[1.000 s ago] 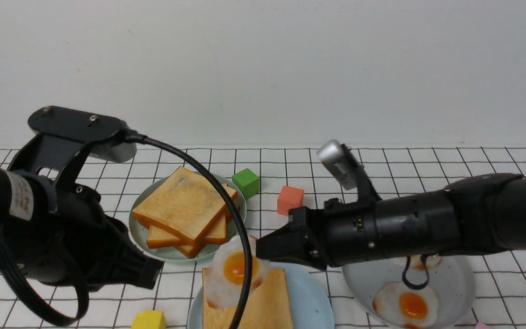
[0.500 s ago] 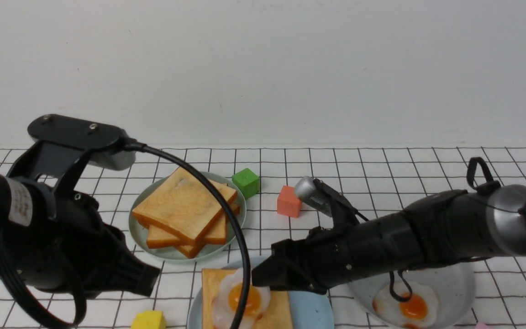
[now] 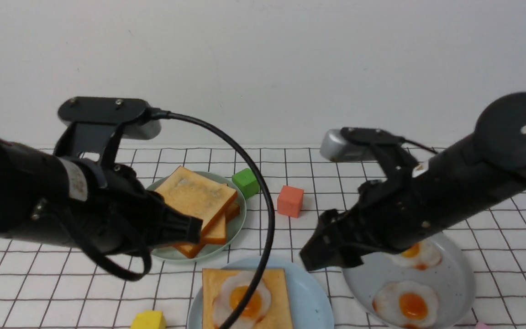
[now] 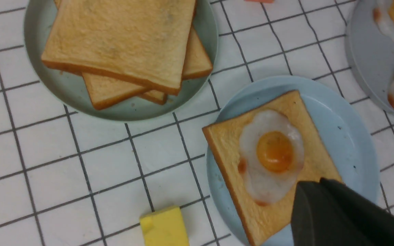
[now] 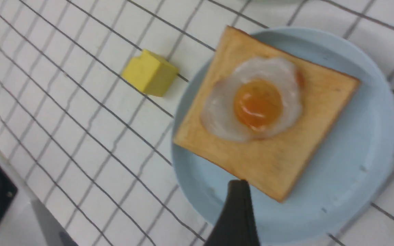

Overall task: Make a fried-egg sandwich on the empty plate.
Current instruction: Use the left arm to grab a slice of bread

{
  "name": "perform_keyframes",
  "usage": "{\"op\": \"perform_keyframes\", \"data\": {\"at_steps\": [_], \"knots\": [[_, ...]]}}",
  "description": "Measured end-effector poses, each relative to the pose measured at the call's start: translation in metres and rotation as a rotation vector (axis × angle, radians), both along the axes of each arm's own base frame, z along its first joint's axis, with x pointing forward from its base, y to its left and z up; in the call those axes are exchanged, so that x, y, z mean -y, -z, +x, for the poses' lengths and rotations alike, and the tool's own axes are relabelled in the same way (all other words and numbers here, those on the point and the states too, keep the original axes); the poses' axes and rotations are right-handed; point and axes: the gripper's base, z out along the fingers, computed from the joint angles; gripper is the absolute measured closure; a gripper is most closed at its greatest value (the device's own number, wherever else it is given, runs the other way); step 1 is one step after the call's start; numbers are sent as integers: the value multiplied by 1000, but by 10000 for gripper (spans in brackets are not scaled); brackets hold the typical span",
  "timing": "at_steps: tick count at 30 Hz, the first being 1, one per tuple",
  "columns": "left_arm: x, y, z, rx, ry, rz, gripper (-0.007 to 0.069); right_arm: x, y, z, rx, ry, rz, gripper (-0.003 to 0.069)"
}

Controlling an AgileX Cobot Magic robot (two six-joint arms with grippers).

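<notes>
Lower centre, egg-topped toast (image 3: pixel 280 285) sits within the rim of the sky-blue plate (image 3: pixel 311 304); right pincer (image 3: pixel 320 257) spread, empty; left pincer (image 3: pixel 191 228) pressed together.

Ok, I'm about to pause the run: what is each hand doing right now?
Left hand: closed, holding nothing.
Right hand: open, holding nothing.

Green cube (image 3: pixel 246 183), orange cube (image 3: pixel 290 200), yellow cube (image 3: pixel 149 321) on gridded cloth (image 3: pixel 16 297).

My gripper (image 5: pixel 324 184), jaws spread wide, hangs above the pale blue plate (image 5: pixel 364 191), where a fried egg (image 5: pixel 255 102) lies on one toast slice (image 5: pixel 279 160); a yellow block (image 5: pixel 149 72) sits just beside it.
</notes>
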Motion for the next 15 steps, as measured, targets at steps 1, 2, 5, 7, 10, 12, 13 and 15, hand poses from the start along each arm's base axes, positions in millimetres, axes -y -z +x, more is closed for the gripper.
{"op": "perform_keyframes", "data": {"at_steps": [1,2,5,7,10,12,13,15], "knots": [[0,1,2,-3,-5,0,603,3,-7,-3,11,8,-12,83],[-3,11,13,-29,-47,0,603,11,-17,-9,22,35,-54,95],[-21,27,42,-99,-174,-26,603,30,-45,-33,83,76,-86,109],[-40,35,61,-152,-270,-66,603,40,-61,-52,134,93,-56,110],[-69,51,89,-233,-383,-155,592,54,-69,-80,186,102,-16,111],[-87,61,104,-272,-428,-215,567,62,-68,-96,213,104,-2,111],[-96,68,113,-291,-441,-246,543,66,-67,-104,228,106,5,111],[-106,77,127,-303,-444,-289,485,72,-66,-115,256,112,19,111]]}}
